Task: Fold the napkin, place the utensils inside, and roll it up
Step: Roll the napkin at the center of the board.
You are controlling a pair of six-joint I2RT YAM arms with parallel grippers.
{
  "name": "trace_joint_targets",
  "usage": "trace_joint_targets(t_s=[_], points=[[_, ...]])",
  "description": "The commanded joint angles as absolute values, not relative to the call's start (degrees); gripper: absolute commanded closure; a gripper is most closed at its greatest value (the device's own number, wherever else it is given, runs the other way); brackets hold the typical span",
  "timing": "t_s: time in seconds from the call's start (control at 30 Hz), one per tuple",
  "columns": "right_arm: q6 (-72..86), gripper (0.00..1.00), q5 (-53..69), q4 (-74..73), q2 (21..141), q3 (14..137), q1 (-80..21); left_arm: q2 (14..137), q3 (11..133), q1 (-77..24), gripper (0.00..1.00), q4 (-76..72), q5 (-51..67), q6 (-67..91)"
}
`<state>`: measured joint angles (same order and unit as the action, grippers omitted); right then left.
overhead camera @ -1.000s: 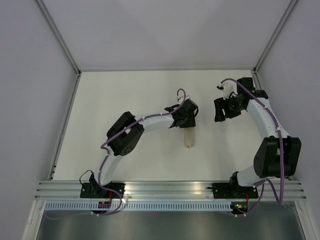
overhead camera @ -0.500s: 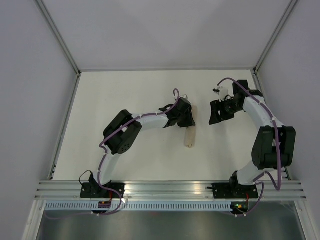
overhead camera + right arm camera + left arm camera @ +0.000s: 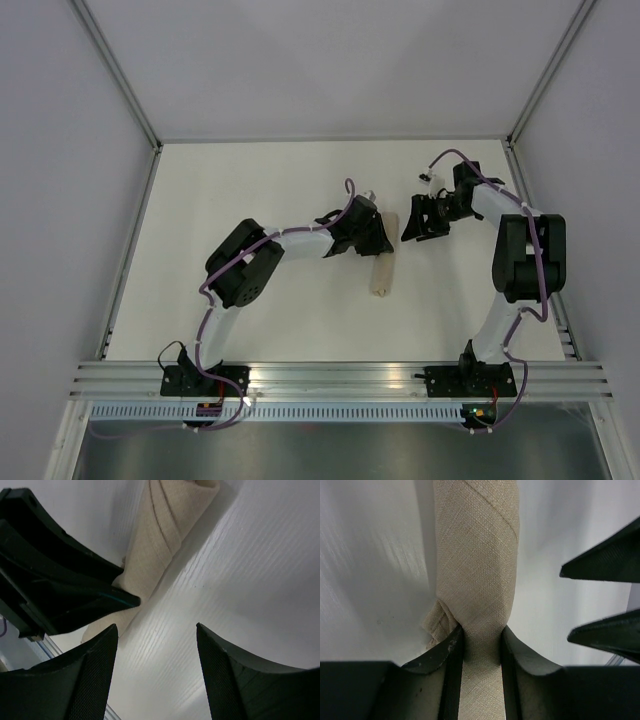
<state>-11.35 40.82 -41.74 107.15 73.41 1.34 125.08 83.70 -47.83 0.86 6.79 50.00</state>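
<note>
From above, the napkin (image 3: 380, 278) lies as a tight tan roll near the middle of the white desk (image 3: 250, 190), its length running from the near side toward the far side with a slight lean. The left tool (image 3: 370, 236) sits over the roll's middle, so both ends show clearly. The right tool (image 3: 414, 222) is just beside the roll's far end, on its right, and I cannot tell from up here whether it touches the roll. In the left wrist view, the left tool (image 3: 480, 635) is clamped on the napkin (image 3: 477, 555). Its two dark fingers (image 3: 447, 652) press into the roll from either side, the cloth is squeezed narrow between them, and a small bunch of fabric bulges out on the left. Diagonal wrap lines cross the roll. Off to the right, the pointed fingers of the right tool (image 3: 565, 605) hang apart from the roll, over bare desk (image 3: 370, 555). In the right wrist view, the right tool (image 3: 156, 627) stands spread wide, gripping nothing, with only desk (image 3: 260, 555) between its fingers (image 3: 95, 680). The napkin (image 3: 167, 530) lies ahead and to the left, and the left tool (image 3: 50, 580) covers its lower part.
</note>
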Motion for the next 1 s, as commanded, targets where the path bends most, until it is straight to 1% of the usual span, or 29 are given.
trace_joint_targets(t_s=[0.0,0.2,0.5,0.63,0.77,0.8,0.87,0.9,0.97], points=[[-6.3,0.30,43.3,-36.1,110.7,76.6,1.0,127.4,80.3,-47.9,0.70,4.8,9.8,53.2],[-3.7,0.30,44.9,-33.3,115.5,78.7,0.8,128.2,79.5,-47.7,0.70,2.7,11.0,54.2],[-1.7,0.30,47.2,-30.8,119.1,80.6,0.6,129.2,79.6,-47.5,0.70,1.1,12.9,55.4],[-1.4,0.31,45.8,-30.6,119.8,81.3,0.4,129.5,80.0,-47.5,0.70,0.4,14.0,55.6],[-1.3,0.39,44.7,-30.3,120.1,81.1,0.4,129.4,80.1,-47.5,0.68,-1.3,15.2,55.7],[-1.1,0.43,44.4,-29.8,119.9,81.0,-1.2,129.5,80.1,-47.5,0.66,-1.6,15.7,55.7],[-1.1,0.49,43.5,-29.8,120.0,81.1,-1.3,129.1,80.0,-47.5,0.64,-2.0,16.0,55.5],[-1.1,0.54,43.2,-29.8,119.9,81.2,-1.6,128.9,79.9,-47.5,0.63,-2.3,16.2,55.5],[-1.2,0.59,42.2,-29.9,119.6,81.5,-1.9,128.5,79.8,-47.5,0.60,-2.5,16.7,54.8]])
